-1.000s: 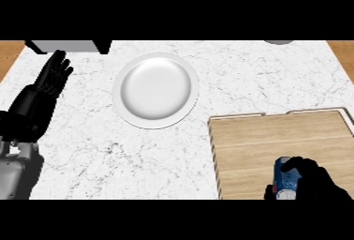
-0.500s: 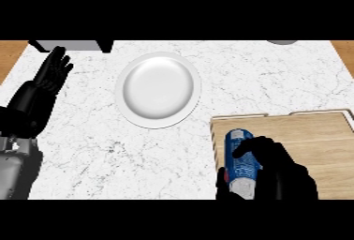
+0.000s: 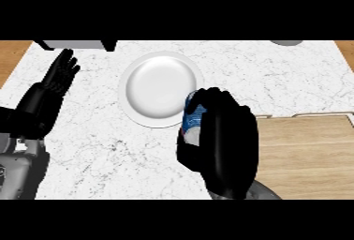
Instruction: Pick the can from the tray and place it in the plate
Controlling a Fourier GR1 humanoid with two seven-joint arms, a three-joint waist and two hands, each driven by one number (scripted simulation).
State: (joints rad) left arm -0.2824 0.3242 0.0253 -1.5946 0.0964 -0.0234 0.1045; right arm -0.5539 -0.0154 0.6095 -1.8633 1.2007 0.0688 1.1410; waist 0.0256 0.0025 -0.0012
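Your right hand point(image 3: 220, 140) is curled round the can point(image 3: 194, 118), a blue and white one, so that most of it is hidden; only a strip of its side shows at the left of the fingers point(image 3: 207, 101). The can is off the tray point(image 3: 311, 154) and is held at the right edge of the white plate point(image 3: 159, 89), its top end overlapping the plate's rim. Whether it touches the plate cannot be told from this steep downward view. The hand wraps it from the right, probably so that the can's left side leads toward the plate.

The plate lies on the white marble worktop point(image 3: 104, 154), left of the wooden tray, which sits at the right with its raised border showing.

Your left hand point(image 3: 48, 93) rests at the left edge, fingers straight and pointing away, holding nothing and well apart from the plate.

By my reading, the carry is nearly done; the can needs to go a little further left, over the plate's middle, before you release it.
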